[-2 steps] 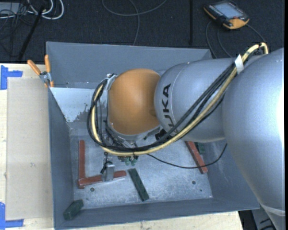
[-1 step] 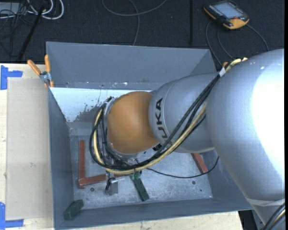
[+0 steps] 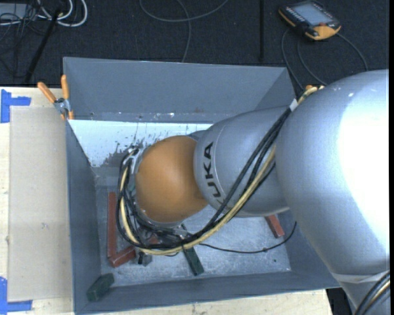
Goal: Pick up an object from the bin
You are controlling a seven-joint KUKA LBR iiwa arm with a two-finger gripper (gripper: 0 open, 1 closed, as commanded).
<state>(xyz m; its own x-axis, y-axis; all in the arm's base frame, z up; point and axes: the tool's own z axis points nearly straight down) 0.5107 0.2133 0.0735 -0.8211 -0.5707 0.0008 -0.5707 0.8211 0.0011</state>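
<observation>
Hanging low in the lower left of the bin (image 3: 81, 209), the gripper (image 3: 144, 247) sat just beside a red-brown bar (image 3: 111, 222) and near a dark stick (image 3: 194, 262), masked by the orange cover (image 3: 167, 179), so I could not tell its opening or any catch; the lift seemingly remained.

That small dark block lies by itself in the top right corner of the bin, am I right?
No. In the camera view the small dark block lies by itself in the bottom left corner of the bin.
</observation>
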